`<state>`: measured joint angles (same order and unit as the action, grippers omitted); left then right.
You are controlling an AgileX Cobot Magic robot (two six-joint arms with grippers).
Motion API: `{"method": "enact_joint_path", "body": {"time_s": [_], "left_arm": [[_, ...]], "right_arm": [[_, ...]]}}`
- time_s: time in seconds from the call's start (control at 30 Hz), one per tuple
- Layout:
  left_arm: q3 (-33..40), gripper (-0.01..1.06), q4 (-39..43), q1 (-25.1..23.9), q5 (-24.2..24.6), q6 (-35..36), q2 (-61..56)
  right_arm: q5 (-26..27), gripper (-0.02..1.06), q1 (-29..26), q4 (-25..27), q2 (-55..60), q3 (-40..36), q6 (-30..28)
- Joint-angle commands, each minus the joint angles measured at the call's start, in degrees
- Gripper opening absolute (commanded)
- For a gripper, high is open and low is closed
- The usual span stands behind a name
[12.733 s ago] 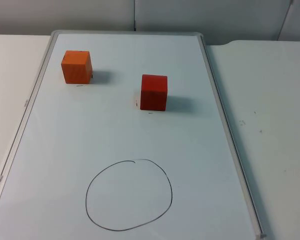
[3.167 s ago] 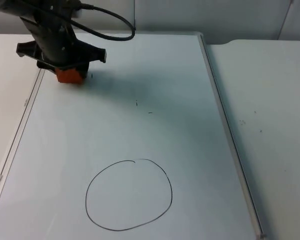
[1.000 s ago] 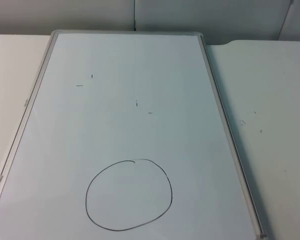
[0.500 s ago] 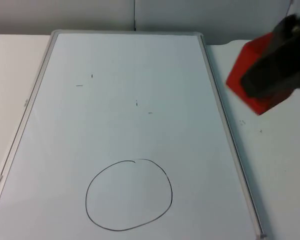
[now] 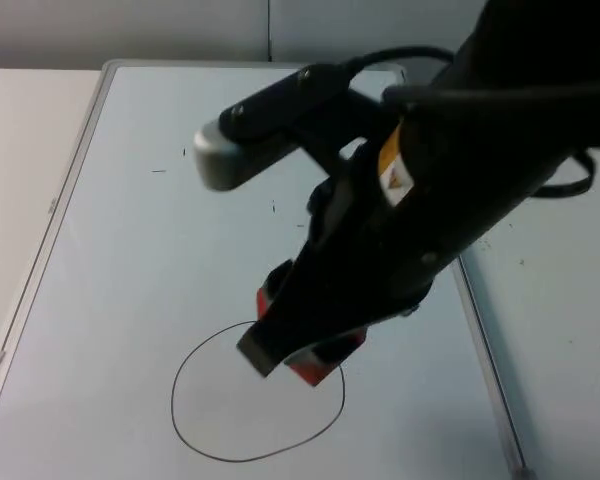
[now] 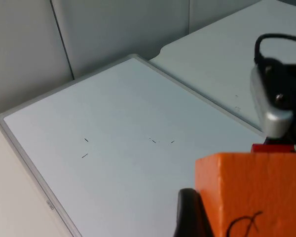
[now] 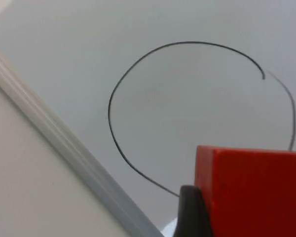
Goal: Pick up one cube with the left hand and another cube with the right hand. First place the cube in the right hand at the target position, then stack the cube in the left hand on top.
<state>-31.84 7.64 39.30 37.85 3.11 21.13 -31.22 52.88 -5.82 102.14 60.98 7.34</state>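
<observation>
the right gripper [image 5: 298, 352] hangs over the hand-drawn circle [image 5: 215, 440] on the whiteboard [image 5: 130, 260], its fingers clamped on the red cube [image 5: 315, 368], which in the top view sits above the circle's upper right arc, not yet set down as far as can be judged. the right wrist view looks past the red cube [image 7: 251, 192] held against a black fingertip [image 7: 190, 212] to the circle [image 7: 113, 123] on the board below, with the whiteboard's metal frame [image 7: 64, 143] running beside it and the cube apparently clear of the surface.

the left gripper [image 6: 222, 217] holds the orange cube [image 6: 251, 195] aloft well back from the target; its wrist view looks across the whiteboard [image 6: 113, 148] toward the grey partition wall [image 6: 113, 34], with the right arm [image 6: 278, 98] and a sliver of the red cube [image 6: 274, 147] beyond the orange block. a black pen stroke marks the orange cube's near face.

both pickups appear done: each arm has a block in its grip. small pen ticks [image 5: 160, 171] mark the bare upper part of the board. what remains, on this evidence, is the whole placing half of the job: lowering the red cube inside the circle and releasing it, withdrawing the right arm, then bringing the orange cube across and seating it squarely on top. the left arm seems to be waiting its turn.
</observation>
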Motion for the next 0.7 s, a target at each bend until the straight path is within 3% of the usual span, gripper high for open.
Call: {"method": "enact_joint_path", "body": {"time_s": [0.0, 0.5, 0.67], "left_arm": [[0.09, 0.23, -0.27, 0.32, -1.1, 0.51, -0.4], [0.59, 0.23, -0.03, 0.32, -1.47, 0.51, -0.4], [0.59, 0.23, -0.03, 0.32, -1.47, 0.51, -0.4]], "right_arm": [[2.96, 0.0, 0.39, -0.12, 2.19, 0.84, 0.19], [12.1, 0.0, 0.39, 0.12, 13.13, 1.32, 1.75], [12.83, 0.0, 0.39, 0.12, 13.78, 1.32, 1.75]]}}
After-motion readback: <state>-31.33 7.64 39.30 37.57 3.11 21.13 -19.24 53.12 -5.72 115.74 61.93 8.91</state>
